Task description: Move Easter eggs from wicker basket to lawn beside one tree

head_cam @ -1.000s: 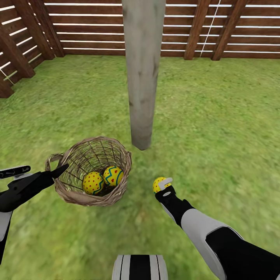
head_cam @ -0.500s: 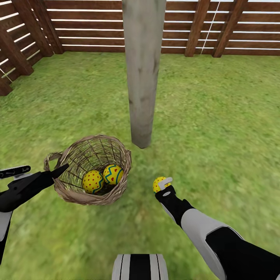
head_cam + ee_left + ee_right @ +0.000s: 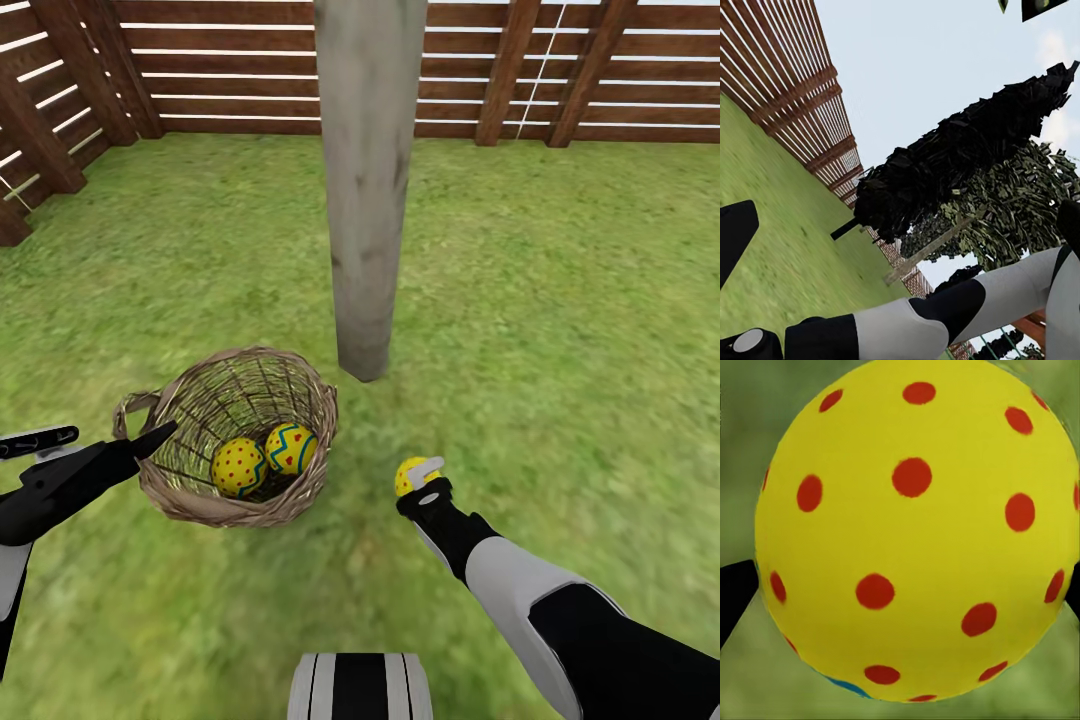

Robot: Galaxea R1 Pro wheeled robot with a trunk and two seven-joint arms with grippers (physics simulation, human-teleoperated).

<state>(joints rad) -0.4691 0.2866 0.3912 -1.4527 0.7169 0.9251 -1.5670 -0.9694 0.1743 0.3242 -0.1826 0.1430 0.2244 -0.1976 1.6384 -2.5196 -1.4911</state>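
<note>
The wicker basket [image 3: 170,492] stands on the lawn [image 3: 560,300] just left of the tree [image 3: 365,200], whose pale trunk rises mid-view. Two Easter eggs [image 3: 238,467] [image 3: 291,449] lie side by side inside the basket. My right gripper [image 3: 418,478] is open around the third egg [image 3: 404,476], low over the grass in front of the trunk's base and right of the basket. In the right wrist view this yellow, red-dotted egg [image 3: 911,532] sits between two dark fingers [image 3: 733,598]. At the basket's left rim my left gripper [image 3: 125,431] stands open, holding nothing.
A brown slat fence [image 3: 250,80] closes the lawn at the back and left. My base [image 3: 360,685] shows at the bottom edge. The left wrist view holds the fence [image 3: 802,97], sky, dark trees [image 3: 945,180] and a white-and-black arm [image 3: 945,319].
The camera tipped slightly, so the whole picture slid a little. The right gripper with its egg is at the same height as before; the basket, its eggs and the left gripper stay put.
</note>
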